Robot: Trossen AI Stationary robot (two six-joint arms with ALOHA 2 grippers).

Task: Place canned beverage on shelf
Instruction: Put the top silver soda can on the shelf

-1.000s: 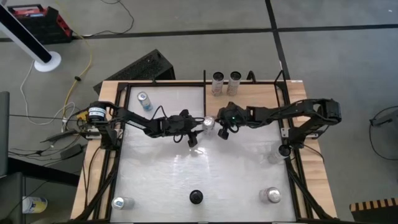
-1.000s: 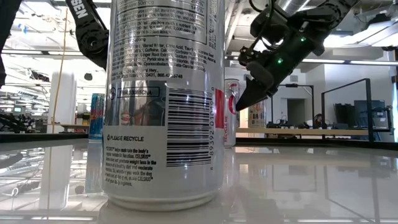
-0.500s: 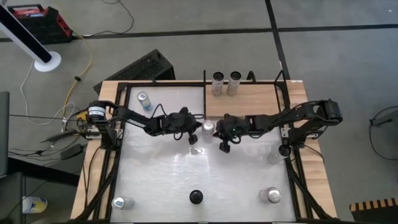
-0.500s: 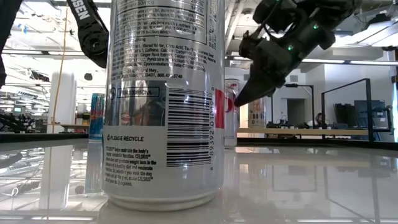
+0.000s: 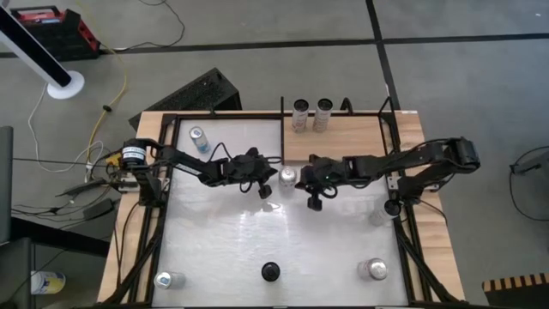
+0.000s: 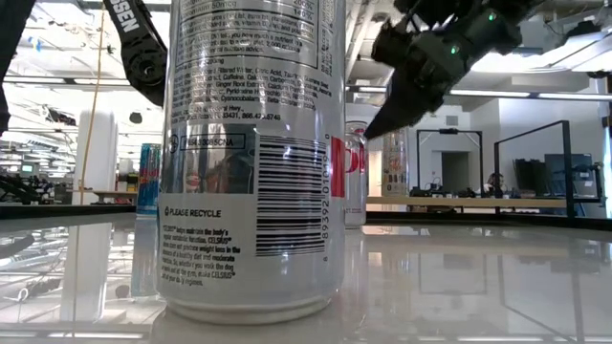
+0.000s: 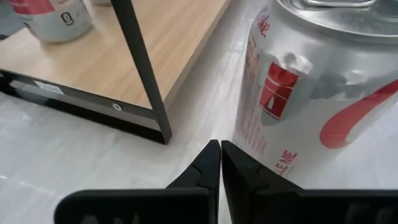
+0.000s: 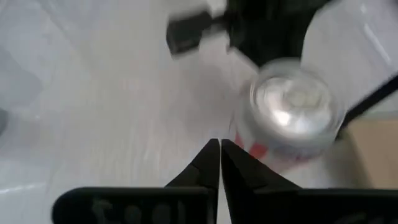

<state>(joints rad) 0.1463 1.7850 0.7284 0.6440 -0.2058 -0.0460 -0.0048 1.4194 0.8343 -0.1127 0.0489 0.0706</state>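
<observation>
**Both grippers closed beside a red-and-silver can at the shelf's corner**

The red-and-silver can [image 5: 287, 175] stands upright on the white tabletop [image 5: 257, 240], just off the near corner of the shelf [image 5: 343, 137], not on it; it sits between the two arms, which reach in from either side. The left gripper [image 5: 267, 189] is just beside the can on its left; in the left wrist view its fingers [image 7: 211, 163] are pressed together, with the can [image 7: 311, 93] to one side of the tips and not between them, and the shelf's black corner rod [image 7: 140, 65] and wood board [image 7: 149, 43] lie close ahead. The right gripper [image 5: 303, 174] is just beside the can on the other side; in the right wrist view its fingers [image 8: 214, 163] also meet, holding nothing, with the can's top [image 8: 292, 106] blurred beyond the tips. In the low view the right gripper [image 6: 373, 129] hangs above the table with its tip pointing down toward the can [image 6: 354, 177]; whether it touches the can I cannot tell. Two more cans [image 5: 311, 114] stand on the shelf's far edge; a blue-topped can [image 5: 199, 138] stands at the table's far left; two others [image 5: 169, 280] [image 5: 375, 269] stand near the front corners; one large can [image 6: 251, 153] fills the foreground of the low view.
</observation>
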